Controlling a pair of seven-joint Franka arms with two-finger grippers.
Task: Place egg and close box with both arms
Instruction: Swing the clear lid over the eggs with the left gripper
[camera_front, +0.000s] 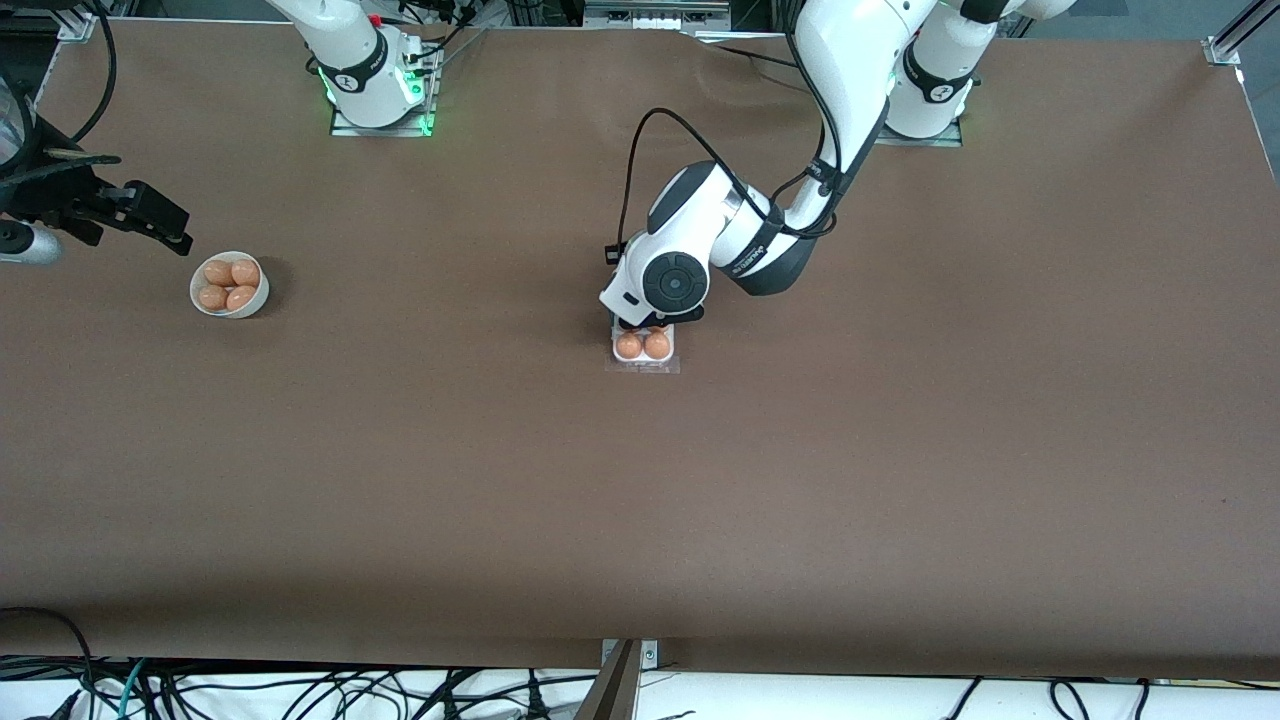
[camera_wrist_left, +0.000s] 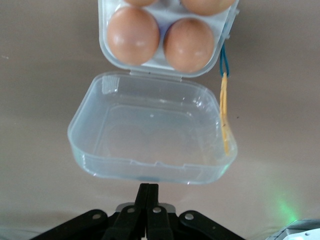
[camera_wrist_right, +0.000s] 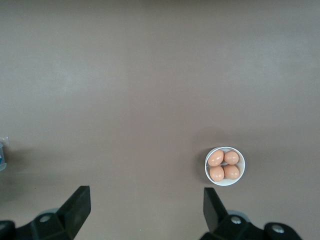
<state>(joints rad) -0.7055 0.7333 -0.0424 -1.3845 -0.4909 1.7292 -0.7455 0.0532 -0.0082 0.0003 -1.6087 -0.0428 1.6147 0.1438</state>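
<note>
Hovering over the box (camera_front: 645, 350) at mid-table, my left gripper (camera_wrist_left: 148, 192) has its fingers pressed together on nothing, just at the edge of the clear lid (camera_wrist_left: 150, 132), which lies flat open. Four eggs (camera_wrist_left: 133, 35) fill the white tray. My right gripper (camera_wrist_right: 145, 200) waits spread wide and holds nothing, high above the table, the bowl (camera_wrist_right: 240, 172) of eggs to its right.

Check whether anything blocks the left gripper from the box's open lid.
Nothing visible does. The shut left gripper sits just off the free edge of the clear lid, which lies open flat on the table beside the egg-filled white tray, with only bare table between.
</note>
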